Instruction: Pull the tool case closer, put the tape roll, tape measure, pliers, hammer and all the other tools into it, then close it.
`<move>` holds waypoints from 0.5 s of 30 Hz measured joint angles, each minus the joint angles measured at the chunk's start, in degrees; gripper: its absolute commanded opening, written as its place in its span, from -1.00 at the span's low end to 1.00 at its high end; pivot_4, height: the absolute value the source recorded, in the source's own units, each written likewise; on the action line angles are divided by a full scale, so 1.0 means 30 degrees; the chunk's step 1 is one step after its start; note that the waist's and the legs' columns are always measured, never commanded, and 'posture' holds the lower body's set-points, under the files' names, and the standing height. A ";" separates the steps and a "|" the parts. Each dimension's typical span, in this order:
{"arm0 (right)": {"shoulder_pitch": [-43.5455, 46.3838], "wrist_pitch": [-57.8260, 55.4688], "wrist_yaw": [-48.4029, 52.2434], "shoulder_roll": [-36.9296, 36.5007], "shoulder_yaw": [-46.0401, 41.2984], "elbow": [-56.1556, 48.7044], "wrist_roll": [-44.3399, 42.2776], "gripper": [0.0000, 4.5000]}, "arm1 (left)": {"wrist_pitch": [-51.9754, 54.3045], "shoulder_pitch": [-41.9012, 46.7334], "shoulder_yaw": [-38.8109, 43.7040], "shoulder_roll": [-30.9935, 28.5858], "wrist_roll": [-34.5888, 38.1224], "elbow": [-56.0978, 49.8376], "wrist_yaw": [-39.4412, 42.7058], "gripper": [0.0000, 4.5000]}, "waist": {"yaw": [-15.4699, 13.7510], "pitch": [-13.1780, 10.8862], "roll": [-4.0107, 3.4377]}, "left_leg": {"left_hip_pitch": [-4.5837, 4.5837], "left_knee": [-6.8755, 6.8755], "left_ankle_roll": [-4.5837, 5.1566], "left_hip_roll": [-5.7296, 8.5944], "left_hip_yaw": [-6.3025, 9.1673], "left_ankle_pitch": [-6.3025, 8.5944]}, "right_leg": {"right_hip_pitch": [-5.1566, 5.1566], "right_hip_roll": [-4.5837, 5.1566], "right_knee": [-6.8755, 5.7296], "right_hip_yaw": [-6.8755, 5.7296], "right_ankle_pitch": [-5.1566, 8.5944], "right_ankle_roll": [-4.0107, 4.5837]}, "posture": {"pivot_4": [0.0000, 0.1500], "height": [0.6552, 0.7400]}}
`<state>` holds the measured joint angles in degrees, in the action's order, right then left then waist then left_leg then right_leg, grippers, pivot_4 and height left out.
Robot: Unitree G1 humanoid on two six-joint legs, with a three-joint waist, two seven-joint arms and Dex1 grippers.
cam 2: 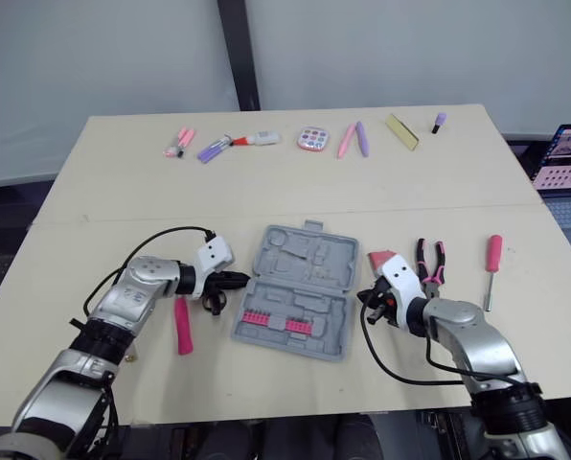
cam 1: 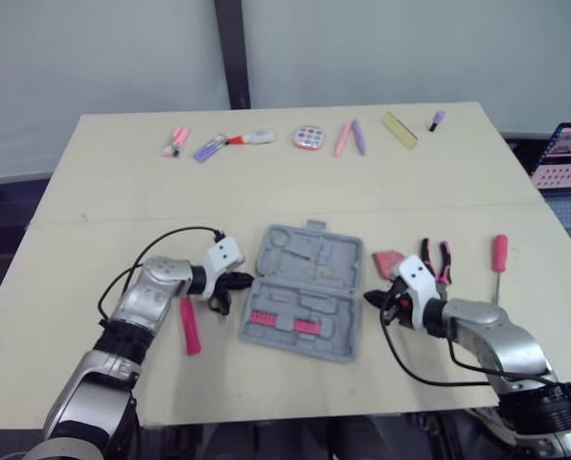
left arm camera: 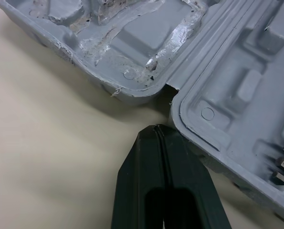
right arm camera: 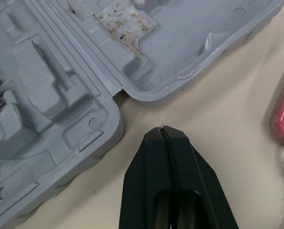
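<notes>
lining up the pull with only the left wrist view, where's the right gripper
observer: The right gripper sits just off the right edge of the case, jaws shut.
operator: any tools past it
observer: Pliers lie right of the case, and a screwdriver lies further right.
operator: and on my side
observer: A pink-handled tool lies on the table beside the left gripper.

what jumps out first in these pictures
An open grey case lies mid-table, the left fingers and right fingers shut, pointing at its hinge from either side. Pink-handled pliers and a screwdriver lie to its right; a row of small items lines the far edge.
</notes>
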<state>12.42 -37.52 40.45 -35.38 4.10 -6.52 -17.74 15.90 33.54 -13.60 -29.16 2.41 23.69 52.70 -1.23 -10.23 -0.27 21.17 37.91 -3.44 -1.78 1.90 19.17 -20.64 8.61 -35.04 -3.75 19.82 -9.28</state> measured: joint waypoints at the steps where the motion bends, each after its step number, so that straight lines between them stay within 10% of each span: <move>1: 0.0032 0.0000 0.0000 0.0033 0.0023 0.0010 0.0014 -0.99 | -0.0020 0.0007 0.0002 0.0014 -0.0042 0.0008 0.0002 -1.00 | 0.0008 0.0000 0.0000 | 0.0000 0.0000 0.0000 0.0000 0.0000 0.0000 | -0.0001 0.0000 0.0000 0.0000 0.0000 0.0000 | 1.00 1.00; 15: 0.0312 0.0263 0.0149 0.0581 0.0784 0.0396 0.0364 -0.99 | -0.0442 0.0594 -0.0006 0.0778 -0.0272 0.0678 0.0006 -1.00 | 0.0017 0.0000 0.0000 | 0.0001 0.0008 0.0001 0.0000 -0.0001 0.0000 | 0.0000 0.0000 -0.0007 0.0000 0.0000 0.0000 | 1.00 1.00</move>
<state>13.35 -36.73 40.90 -33.63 6.45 -5.33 -16.65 14.58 35.33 -13.62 -26.83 1.59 25.73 52.72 -1.18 -10.23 -0.27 21.17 37.93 -3.44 -1.78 1.90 19.17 -20.64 8.61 -35.06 -3.75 19.82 -9.28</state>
